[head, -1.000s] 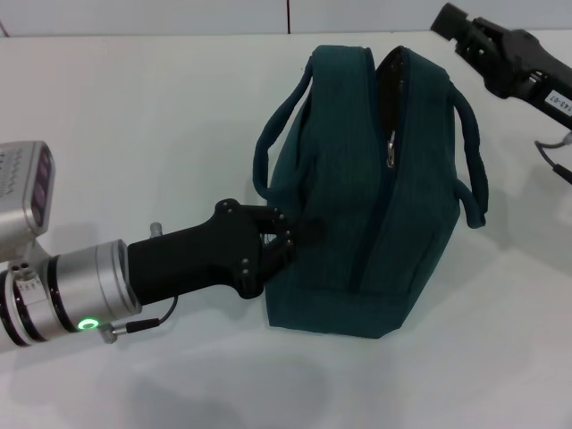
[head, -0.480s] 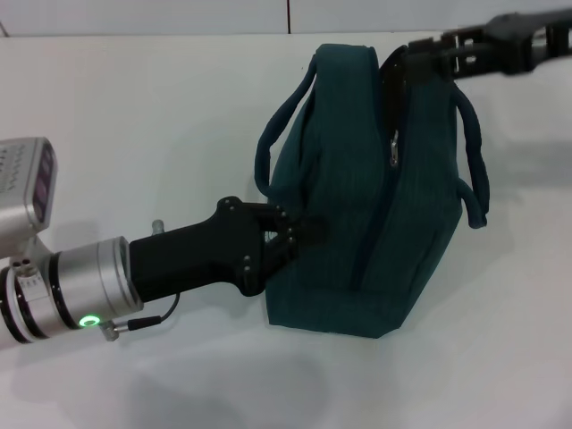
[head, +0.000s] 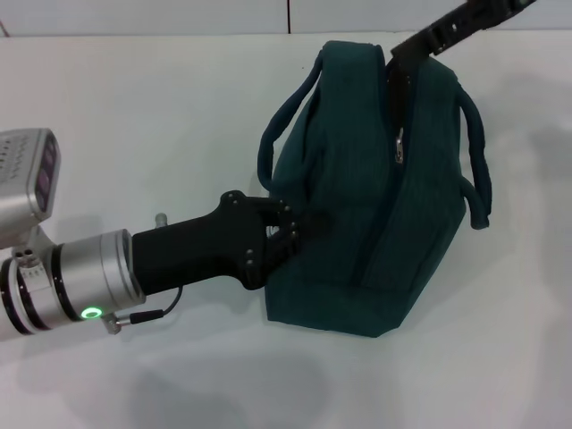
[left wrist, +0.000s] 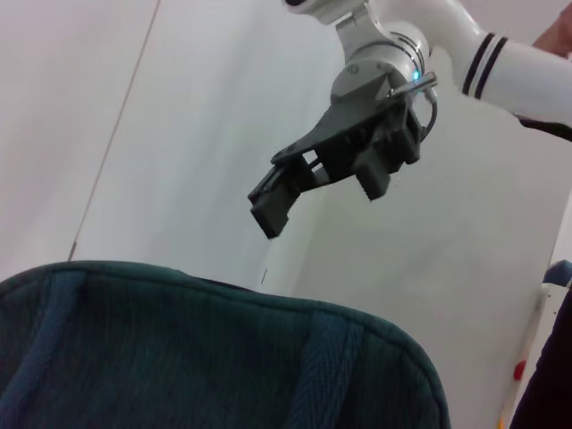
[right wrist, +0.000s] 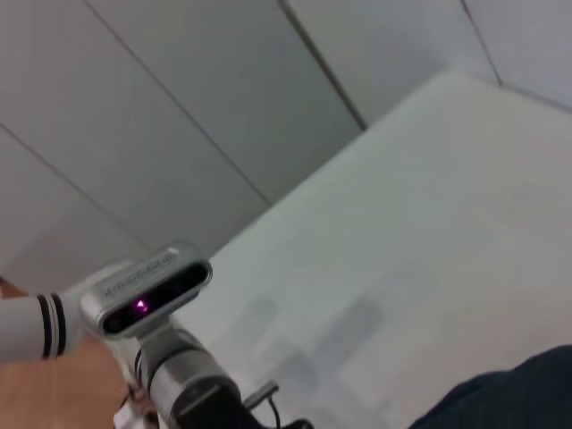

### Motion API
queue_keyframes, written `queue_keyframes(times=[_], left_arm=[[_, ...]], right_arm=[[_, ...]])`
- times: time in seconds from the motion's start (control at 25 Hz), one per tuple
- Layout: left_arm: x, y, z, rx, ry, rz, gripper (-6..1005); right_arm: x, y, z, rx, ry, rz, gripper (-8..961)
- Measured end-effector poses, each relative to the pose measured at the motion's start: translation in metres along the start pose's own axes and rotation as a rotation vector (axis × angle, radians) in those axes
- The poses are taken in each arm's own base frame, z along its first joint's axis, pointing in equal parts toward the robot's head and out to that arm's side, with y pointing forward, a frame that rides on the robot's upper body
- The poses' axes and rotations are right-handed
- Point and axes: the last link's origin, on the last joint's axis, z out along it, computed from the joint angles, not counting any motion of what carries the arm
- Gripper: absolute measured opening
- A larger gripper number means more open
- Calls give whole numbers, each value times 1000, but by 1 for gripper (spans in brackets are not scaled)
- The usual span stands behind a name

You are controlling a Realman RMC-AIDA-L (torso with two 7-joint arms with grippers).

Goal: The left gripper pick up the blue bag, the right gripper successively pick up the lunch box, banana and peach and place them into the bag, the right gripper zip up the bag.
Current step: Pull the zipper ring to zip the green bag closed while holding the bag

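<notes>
The blue bag [head: 375,206] stands upright on the white table [head: 134,116], its top zipper partly open at the far end. The metal zipper pull [head: 399,147] hangs midway along the top. My left gripper [head: 290,234] is shut on the fabric of the bag's left side, low down. My right gripper [head: 402,49] reaches in from the back right and hovers open just above the far end of the zipper; it also shows in the left wrist view [left wrist: 322,201], above the bag's top [left wrist: 223,357]. The lunch box, banana and peach are out of view.
The bag's two handles [head: 277,134] droop to either side. A wall [head: 179,13] rises behind the table's far edge. The right wrist view shows my left arm's camera housing [right wrist: 147,290] and a corner of the bag [right wrist: 509,393].
My right gripper has swung in from the back right to just above the far end of the bag's zipper. The bag and my left gripper have barely moved.
</notes>
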Motion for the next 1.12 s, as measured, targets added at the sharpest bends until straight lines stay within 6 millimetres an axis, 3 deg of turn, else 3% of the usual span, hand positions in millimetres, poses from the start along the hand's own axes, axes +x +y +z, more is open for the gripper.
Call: queue_keyframes(times=[0.32, 0.68, 1.12], left_arm=[[2, 1, 2, -15, 8, -18, 55], [10, 3, 2, -50, 19, -54, 54], [5, 2, -1, -22, 10, -69, 54]], right_arm=[[-9, 4, 17, 12, 125, 29, 705], [-6, 6, 34, 8, 179, 39, 706], [4, 4, 51, 18, 222, 47, 704]])
